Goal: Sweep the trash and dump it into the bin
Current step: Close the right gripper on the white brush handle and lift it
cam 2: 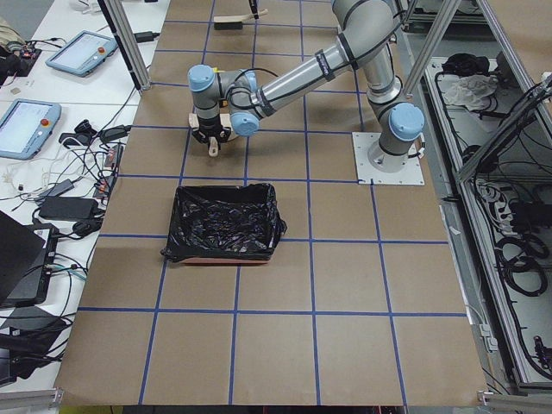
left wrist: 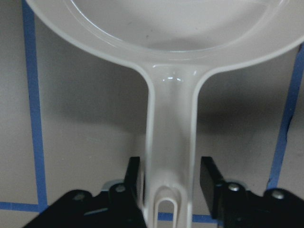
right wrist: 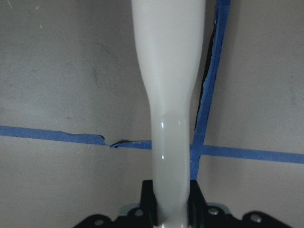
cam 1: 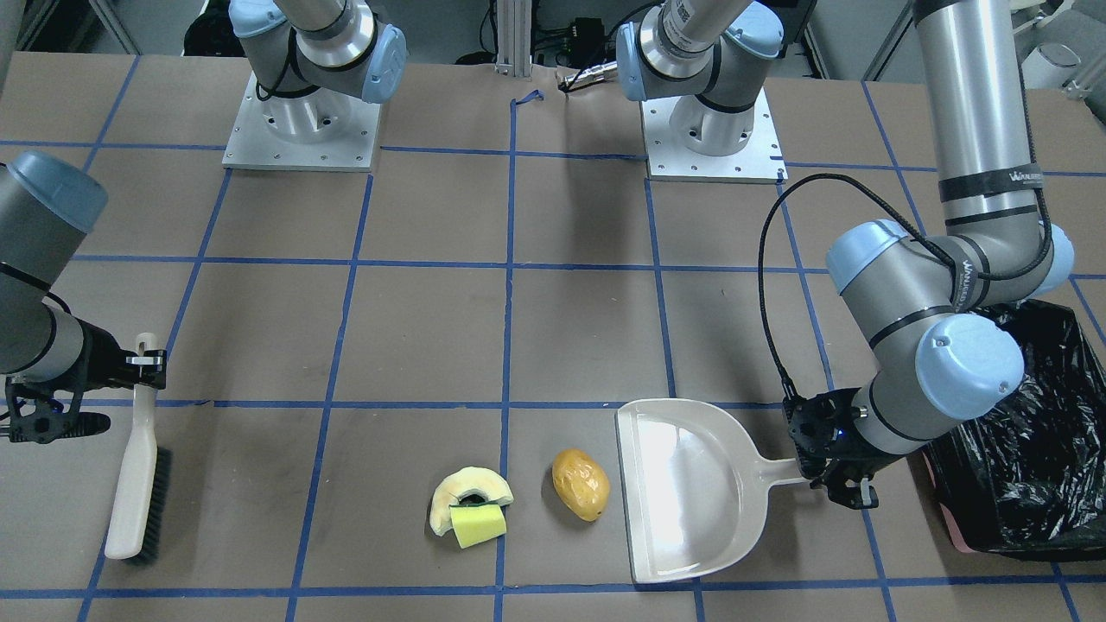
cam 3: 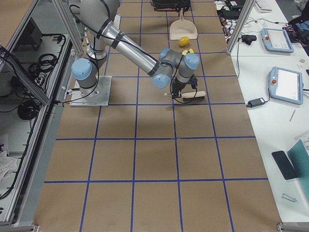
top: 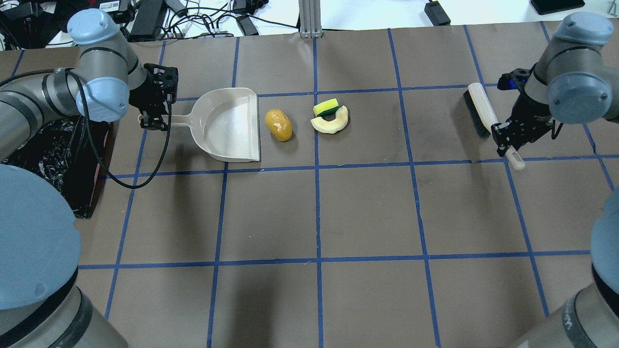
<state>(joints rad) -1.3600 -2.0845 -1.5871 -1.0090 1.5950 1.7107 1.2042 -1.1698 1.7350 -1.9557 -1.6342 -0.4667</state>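
Three bits of trash are sitting low in the middle of the front-facing view. The fruit slice [cam 1: 473, 480] has the sponge block [cam 1: 478, 524] tucked against it, and the potato lump [cam 1: 581, 484] is lying just beside the open lip of the dustpan [cam 1: 691, 492]. The bin [cam 1: 1020, 466] is sitting at the right edge of that frame, partly behind the left arm.

The left gripper [left wrist: 171, 175] has its jaws straddling the dustpan handle. In its wrist view one side is looking like it's touching and the other is showing a sliver of gap, so I'm not calling that a firm grip. The right gripper [right wrist: 172, 190] has its jaws clamping tight on the handle of the brush [cam 1: 136, 484], way over at the left edge and well apart from the trash.

What I'm worrying about: with that loose hold, the pan is probably sliding or pivoting on the tabletop [cam 1: 570, 345] once the brush pushes stuff against it. The round lump is also likely rolling sideways past the lip, and the sponge splitting off from the slice mid-sweep.
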